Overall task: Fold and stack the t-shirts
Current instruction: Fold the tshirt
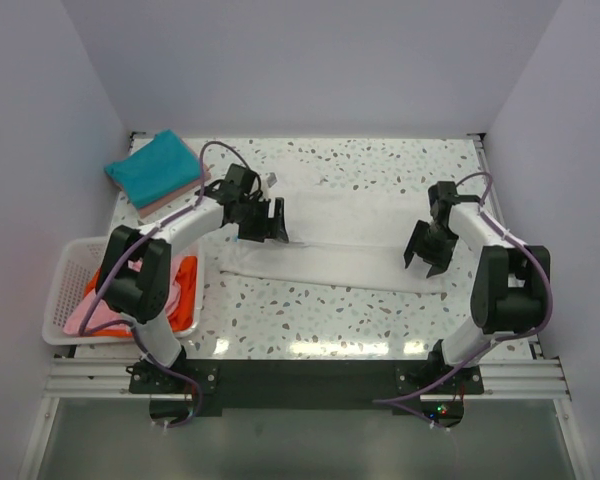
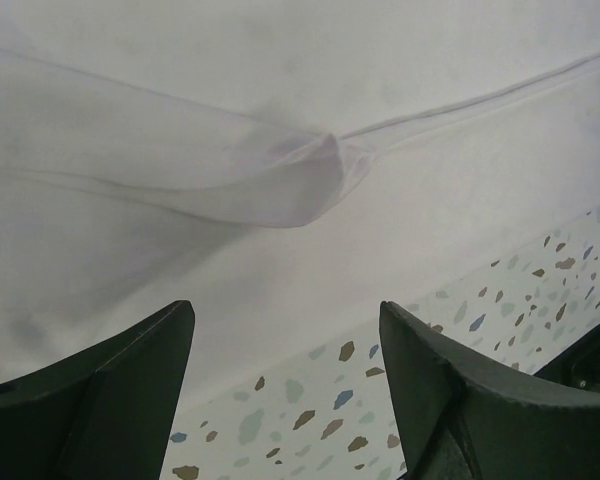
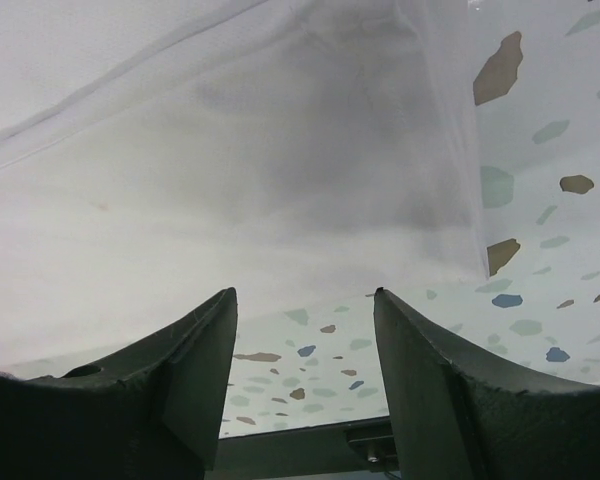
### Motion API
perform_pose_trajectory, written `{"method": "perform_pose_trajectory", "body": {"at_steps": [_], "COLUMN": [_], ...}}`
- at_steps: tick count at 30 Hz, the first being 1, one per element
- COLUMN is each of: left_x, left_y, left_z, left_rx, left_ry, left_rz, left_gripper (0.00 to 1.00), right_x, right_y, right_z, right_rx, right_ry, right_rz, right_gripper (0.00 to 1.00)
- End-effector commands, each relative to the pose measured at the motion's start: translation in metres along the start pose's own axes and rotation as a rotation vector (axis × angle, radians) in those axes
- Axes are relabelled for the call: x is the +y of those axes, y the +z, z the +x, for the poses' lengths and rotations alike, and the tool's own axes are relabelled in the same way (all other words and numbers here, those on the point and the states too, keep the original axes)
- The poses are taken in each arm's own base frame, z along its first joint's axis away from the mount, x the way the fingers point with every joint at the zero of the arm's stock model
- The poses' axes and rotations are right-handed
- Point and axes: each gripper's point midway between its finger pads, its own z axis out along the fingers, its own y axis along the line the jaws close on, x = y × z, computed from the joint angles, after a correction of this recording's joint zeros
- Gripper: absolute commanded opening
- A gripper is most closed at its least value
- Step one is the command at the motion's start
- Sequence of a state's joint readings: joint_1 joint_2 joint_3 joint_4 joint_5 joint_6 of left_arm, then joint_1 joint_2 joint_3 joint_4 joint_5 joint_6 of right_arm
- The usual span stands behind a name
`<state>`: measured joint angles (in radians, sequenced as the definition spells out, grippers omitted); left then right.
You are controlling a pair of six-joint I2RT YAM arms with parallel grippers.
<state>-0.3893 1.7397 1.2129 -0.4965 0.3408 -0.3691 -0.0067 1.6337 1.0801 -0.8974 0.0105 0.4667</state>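
Note:
A white t-shirt lies spread and partly folded across the middle of the table. It fills much of the left wrist view and the right wrist view. My left gripper is open and empty over the shirt's left end, its jaws wide above the near hem. My right gripper is open and empty over the shirt's right end. A folded teal t-shirt lies on a folded pink one at the back left. Orange and pink t-shirts lie in the basket.
The white lattice basket stands at the table's left edge beside the left arm. The terrazzo tabletop runs in front of the white shirt to the near edge. Grey walls enclose the table on three sides.

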Motion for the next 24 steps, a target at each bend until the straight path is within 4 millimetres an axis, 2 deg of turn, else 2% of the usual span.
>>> {"method": "perform_pose_trajectory", "body": {"at_steps": [1, 13, 24], "left_x": [-0.011, -0.025, -0.026], "left_y": [0.011, 0.031, 0.047], "left_z": [0.001, -0.009, -0.013], "left_rx": [0.031, 0.040, 0.059], "left_ry": [0.028, 0.020, 0.019], "left_rz": [0.057, 0.122, 0.134], "left_gripper": [0.80, 0.80, 0.80], "right_x": [0.004, 0.002, 0.002], "right_y": [-0.016, -0.022, -0.026], "right_z": [-0.005, -0.001, 0.000], "right_rx": [-0.036, -0.058, -0.076], "right_ry": [-0.008, 0.004, 0.024], "right_rz": [-0.028, -0.038, -0.049], "right_gripper": [0.61, 0.61, 0.61]}}
